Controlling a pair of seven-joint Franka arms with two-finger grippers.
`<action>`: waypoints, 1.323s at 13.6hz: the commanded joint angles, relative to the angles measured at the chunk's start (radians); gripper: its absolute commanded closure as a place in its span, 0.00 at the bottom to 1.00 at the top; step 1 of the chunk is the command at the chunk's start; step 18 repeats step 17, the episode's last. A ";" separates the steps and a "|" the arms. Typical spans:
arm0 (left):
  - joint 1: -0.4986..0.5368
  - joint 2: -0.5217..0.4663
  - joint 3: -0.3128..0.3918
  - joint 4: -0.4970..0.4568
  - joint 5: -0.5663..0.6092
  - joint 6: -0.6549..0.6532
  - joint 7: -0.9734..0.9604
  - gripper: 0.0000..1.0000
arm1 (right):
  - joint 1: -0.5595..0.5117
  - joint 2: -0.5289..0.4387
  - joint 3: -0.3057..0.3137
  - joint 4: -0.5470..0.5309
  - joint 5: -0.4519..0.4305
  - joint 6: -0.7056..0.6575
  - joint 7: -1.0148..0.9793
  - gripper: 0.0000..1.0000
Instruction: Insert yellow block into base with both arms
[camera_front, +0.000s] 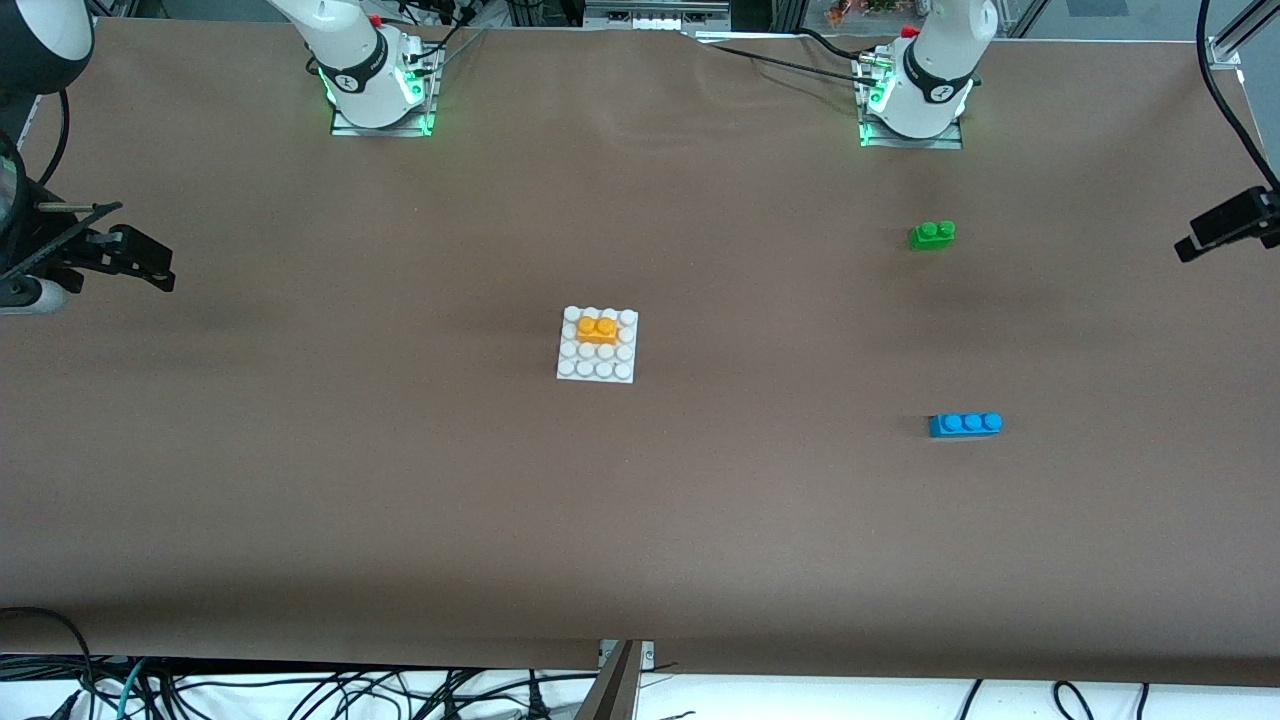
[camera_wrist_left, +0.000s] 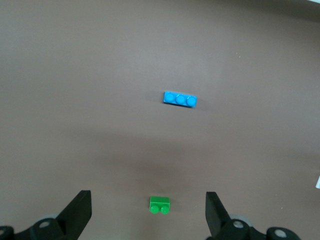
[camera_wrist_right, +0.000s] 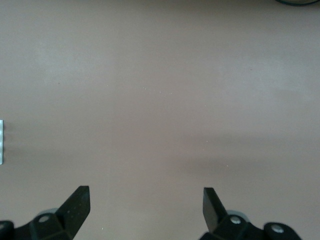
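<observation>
On the brown table (camera_front: 400, 480) I see the block (camera_front: 598, 329) seated on the base (camera_front: 597, 369); insertion looks done. Left gripper (camera_wrist_left: 148, 212) and right gripper (camera_wrist_right: 146, 206) hang open, empty, at the ends.

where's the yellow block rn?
In the front view the yellow block sits on the base at mid-table, on the stud rows farther from the camera. The green brick and blue brick lie toward the left arm's end.
</observation>
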 joint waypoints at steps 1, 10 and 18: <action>0.003 -0.026 0.000 -0.038 0.003 0.017 0.034 0.00 | -0.010 0.011 0.003 0.028 0.015 -0.019 -0.022 0.00; -0.002 0.012 -0.009 0.010 0.002 0.017 0.022 0.00 | -0.010 0.011 0.003 0.028 0.015 -0.019 -0.021 0.00; -0.013 0.011 -0.025 0.030 0.000 0.019 0.022 0.00 | -0.010 0.011 0.003 0.028 0.016 -0.019 -0.021 0.00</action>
